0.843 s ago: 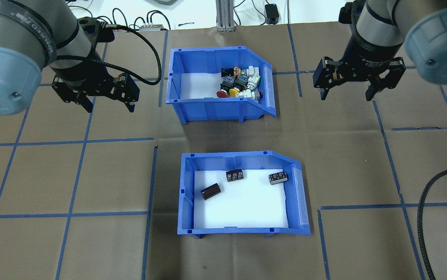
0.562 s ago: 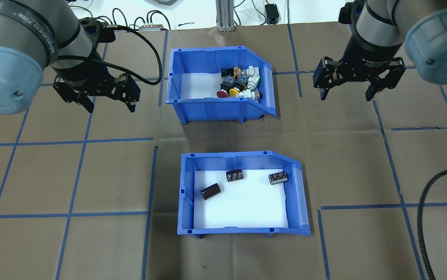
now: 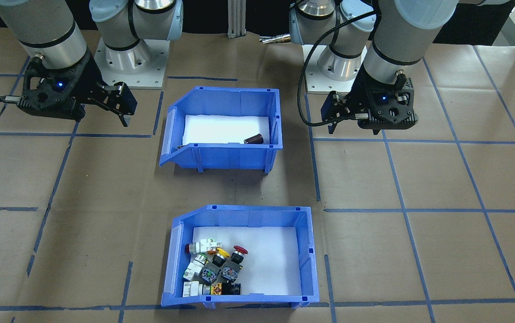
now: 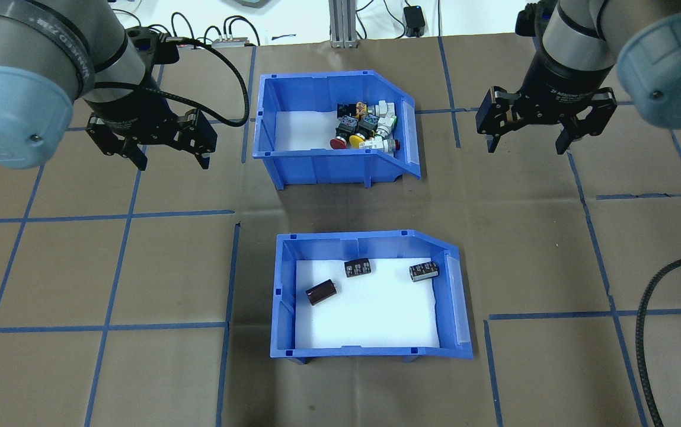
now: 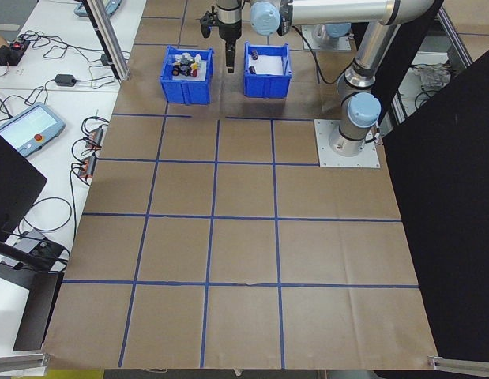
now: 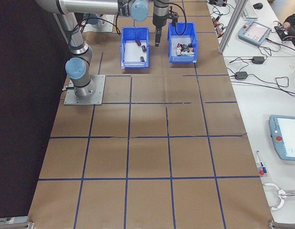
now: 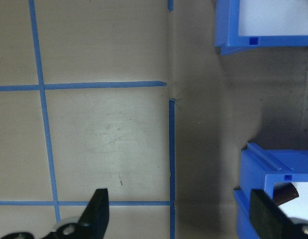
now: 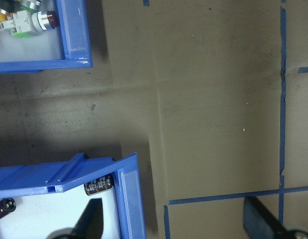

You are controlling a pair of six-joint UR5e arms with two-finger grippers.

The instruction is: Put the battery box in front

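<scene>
The battery box [image 4: 284, 296], a blue bin with a white liner, stands nearest the robot and holds three dark cells [image 4: 321, 292]. The identical bin of coloured push-button switches [image 4: 322, 166] stands beyond it. In the front-facing view the battery box [image 3: 221, 157] sits closer to the robot bases than the switch bin [image 3: 239, 299]. My left gripper [image 4: 170, 163] hovers open to the left of the switch bin, holding nothing. My right gripper [image 4: 527, 147] hovers open to that bin's right, also holding nothing. The left wrist view shows a corner of the battery box [image 7: 273, 169] beside one finger [image 7: 265, 214].
Brown paper with a blue tape grid covers the table. A black cable [image 4: 648, 332] loops in at the near right. An aluminium post [image 4: 343, 24] and cables stand at the far edge. Teach pendants [image 6: 254, 31] lie on the side bench.
My left gripper has drifted slightly to the right, toward the switch bin. The right gripper and both bins have not moved.
</scene>
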